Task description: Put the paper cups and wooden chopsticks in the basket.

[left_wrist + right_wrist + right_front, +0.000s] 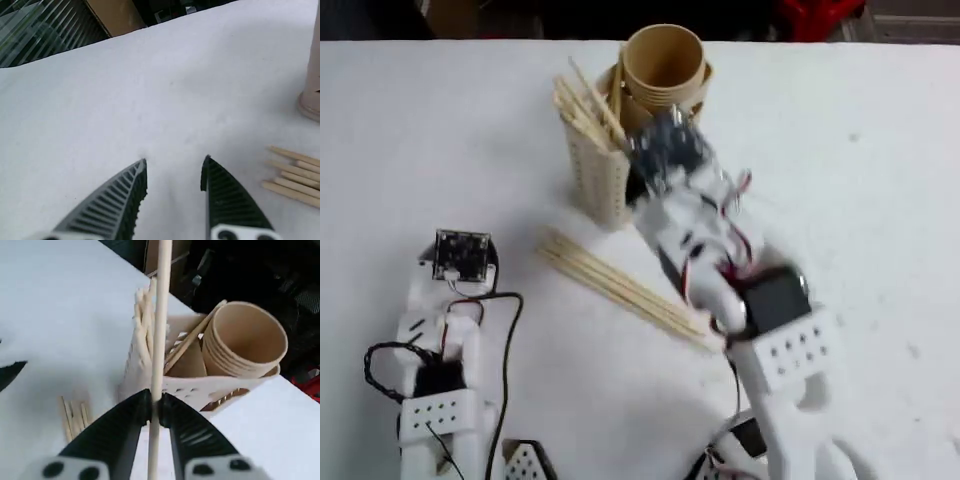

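1. High view: a perforated cream basket [595, 175] holds nested paper cups [665, 65]; slim wooden chopsticks [620, 285] lie loose on the white table [840, 150] beside it.
2. Left wrist view: the left gripper [172, 172] has its ribbed, tapered fingers parted.
3. Right wrist view: the right gripper [156, 402] is clamped on one straight chopstick [161, 315] beside the basket.

The right gripper [156, 401] (arm stretched forward) pinches a chopstick [161, 315]; the left gripper [175, 165], arm folded back, holds its fingers apart.
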You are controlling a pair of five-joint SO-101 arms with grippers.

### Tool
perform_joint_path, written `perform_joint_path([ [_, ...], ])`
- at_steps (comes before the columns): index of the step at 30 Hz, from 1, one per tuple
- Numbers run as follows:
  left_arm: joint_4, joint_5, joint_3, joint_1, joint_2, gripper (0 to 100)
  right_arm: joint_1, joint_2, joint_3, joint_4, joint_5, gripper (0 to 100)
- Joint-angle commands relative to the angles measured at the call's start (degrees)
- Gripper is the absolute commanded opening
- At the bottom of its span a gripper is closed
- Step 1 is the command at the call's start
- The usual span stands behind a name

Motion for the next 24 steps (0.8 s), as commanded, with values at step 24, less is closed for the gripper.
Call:
perform_joint_path([
  [24,0.2,0.4,0.0,0.5,-1.0,19,-0.3,39.5,-41.4,-22.8,-10.6,1.9],
])
